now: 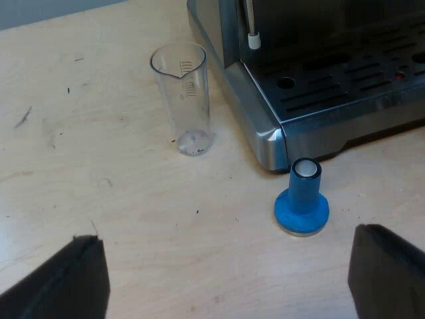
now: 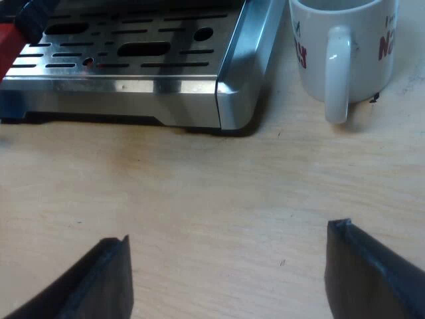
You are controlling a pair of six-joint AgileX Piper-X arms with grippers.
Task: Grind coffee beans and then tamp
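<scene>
Two claws hung spread and empty over the wooden table (image 1: 99,166). The left claw (image 1: 226,236) faced the blue tamper (image 1: 302,203), which stood upright just beside the coffee machine's (image 1: 345,100) front corner, near the measuring glass (image 1: 186,100) and ahead of the fingers, apart from them. A clean pickup would likely mean dropping squarely over the tamper's stem and closing gently, clear of that steel corner. The right claw (image 2: 229,234) hovered before the drip tray (image 2: 133,60) and the mug (image 2: 342,46) — touching neither.
</scene>
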